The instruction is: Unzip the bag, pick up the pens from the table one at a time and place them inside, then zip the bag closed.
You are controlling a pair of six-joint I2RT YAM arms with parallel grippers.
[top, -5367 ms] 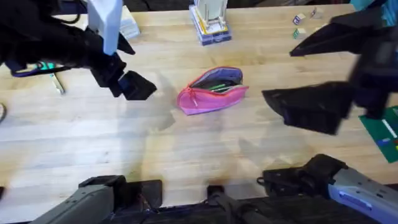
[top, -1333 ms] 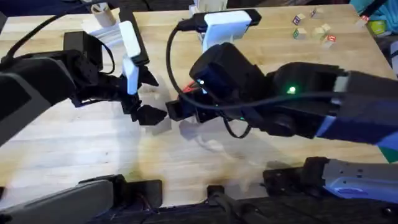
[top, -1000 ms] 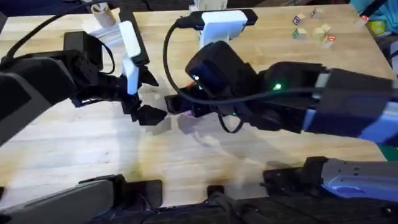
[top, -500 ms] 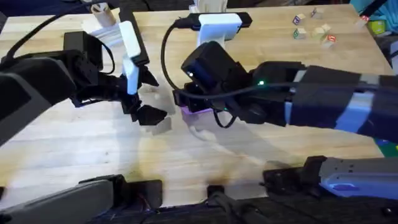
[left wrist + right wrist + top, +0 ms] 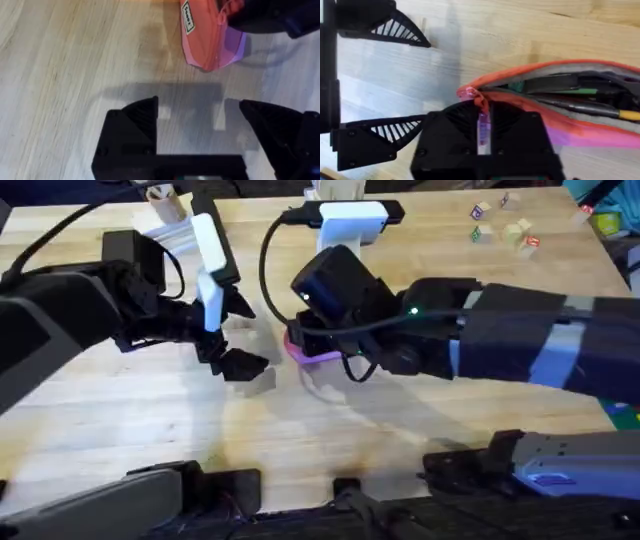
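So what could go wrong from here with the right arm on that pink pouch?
The right fingers look closed on the small pink-red zipper pull at one end of the pink fabric pouch, which is gaping open with pens inside. Nothing pins the pouch: the left fingers hang open over the light wooden table just short of it. Pulling the zipper could drag the whole pouch, or the small pull could slip free.
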